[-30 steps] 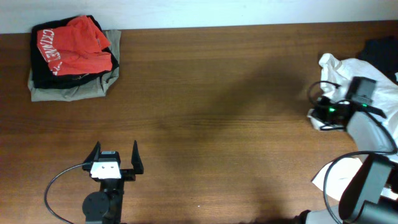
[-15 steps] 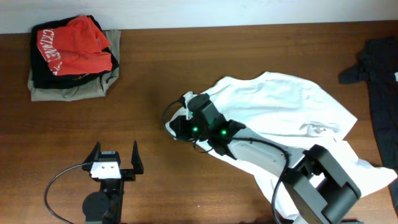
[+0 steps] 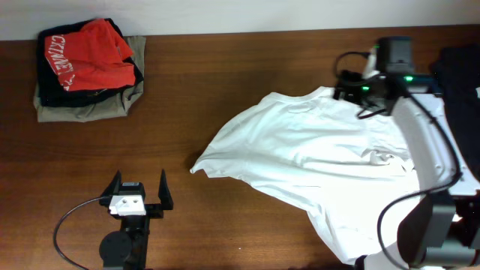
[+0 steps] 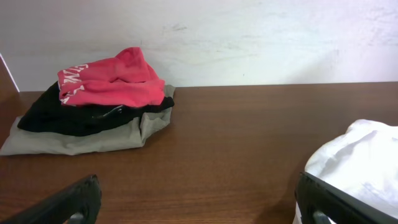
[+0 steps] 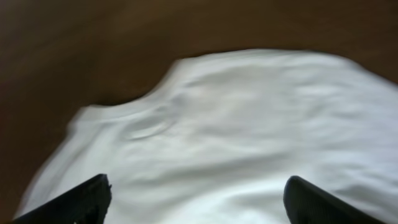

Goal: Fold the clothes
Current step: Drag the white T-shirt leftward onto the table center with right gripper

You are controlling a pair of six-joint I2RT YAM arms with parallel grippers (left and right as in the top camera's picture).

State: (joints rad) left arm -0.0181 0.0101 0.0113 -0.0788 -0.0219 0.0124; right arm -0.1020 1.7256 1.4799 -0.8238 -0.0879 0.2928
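Overhead coverage alone takes in the whole white T-shirt [image 3: 315, 161], spread rumpled over the right half of the table [image 3: 225, 97], one corner pointing left. The left wrist view catches only its edge, plus a stacked red garment [image 4: 109, 84]. Blurred soft folds lie under the right gripper [image 5: 196, 190], fingers wide and empty. The left gripper [image 3: 140, 178] gapes too, holding nothing.

Thin matt white cloth T-shirt [image 3: 315, 157] on smooth wood-grain table [image 3: 225, 90]
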